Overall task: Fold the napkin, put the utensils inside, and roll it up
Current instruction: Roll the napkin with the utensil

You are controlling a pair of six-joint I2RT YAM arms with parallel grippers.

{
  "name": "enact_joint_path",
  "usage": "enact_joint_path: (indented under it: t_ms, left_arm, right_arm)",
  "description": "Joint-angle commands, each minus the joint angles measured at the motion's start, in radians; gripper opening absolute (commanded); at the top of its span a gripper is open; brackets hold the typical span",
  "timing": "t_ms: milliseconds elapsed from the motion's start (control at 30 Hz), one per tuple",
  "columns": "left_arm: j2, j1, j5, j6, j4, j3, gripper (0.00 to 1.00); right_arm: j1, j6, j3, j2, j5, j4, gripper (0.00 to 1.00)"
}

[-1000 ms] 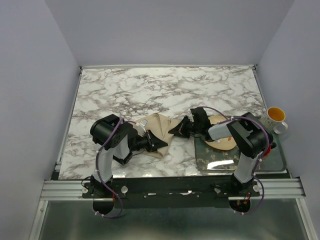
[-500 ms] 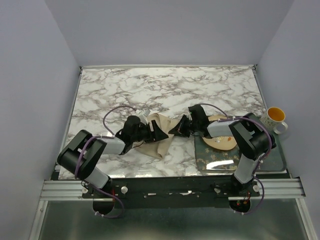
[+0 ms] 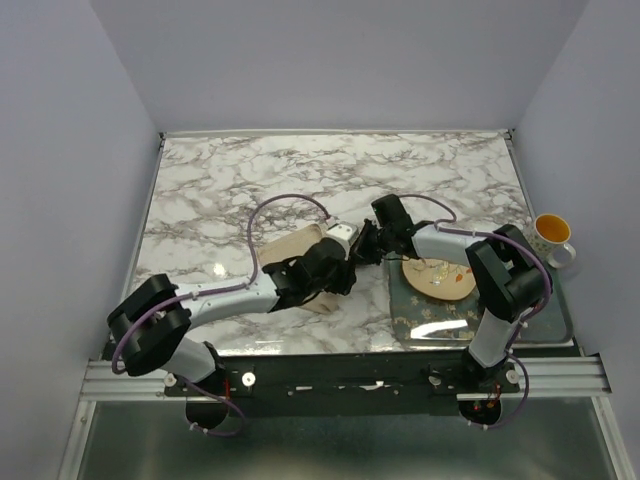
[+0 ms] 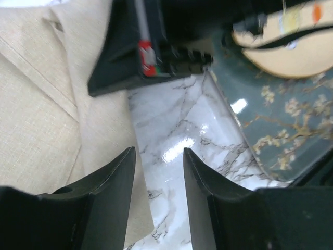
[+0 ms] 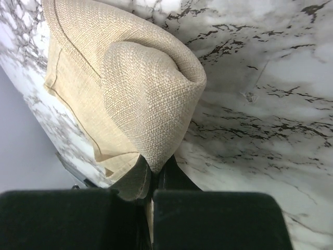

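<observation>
The tan napkin [image 3: 292, 246] lies bunched on the marble table at centre, and it also shows in the left wrist view [image 4: 31, 104]. My right gripper [image 3: 359, 249] is shut on a folded edge of the napkin [image 5: 140, 78], and the cloth bulges out past the right gripper [image 5: 156, 167]. My left gripper [image 3: 342, 280] reaches in beside it, open and empty. In the left wrist view the left gripper [image 4: 158, 152] hangs over bare marble at the napkin's right edge. Small orange marks are printed on the round plate [image 3: 440, 282].
The plate sits on a dark green floral placemat [image 3: 430, 322], which also shows in the left wrist view [image 4: 281, 120], on a tray at the right. A white and yellow mug [image 3: 552, 235] stands behind it. Both grippers are close together.
My left arm has stretched out to the right, across the napkin, until its gripper is beside the right gripper. The right gripper has kept hold of the napkin and shifted slightly back.
</observation>
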Motion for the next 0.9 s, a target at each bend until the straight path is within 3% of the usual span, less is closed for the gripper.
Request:
enact_joint_path:
  t_ms: [0, 300, 733, 867]
  left_arm:
    - [0.116, -0.130, -0.375, 0.094, -0.145, 0.070, 0.55]
    - [0.285, -0.253, -0.630, 0.131, -0.239, 0.201, 0.62]
    - [0.394, -0.259, -0.638, 0.137, -0.271, 0.239, 0.57]
    - [0.403, -0.259, -0.626, 0.134, -0.273, 0.250, 0.46]
  right_arm:
    - [0.006, 0.033, 0.073, 0.003, 0.071, -0.205, 0.00]
    - [0.007, 0.108, 0.108, 0.023, 0.051, -0.291, 0.01]
    - [0.007, 0.169, 0.111, 0.020, 0.039, -0.314, 0.01]
    - [0.006, 0.171, 0.121, 0.023, 0.047, -0.320, 0.01]
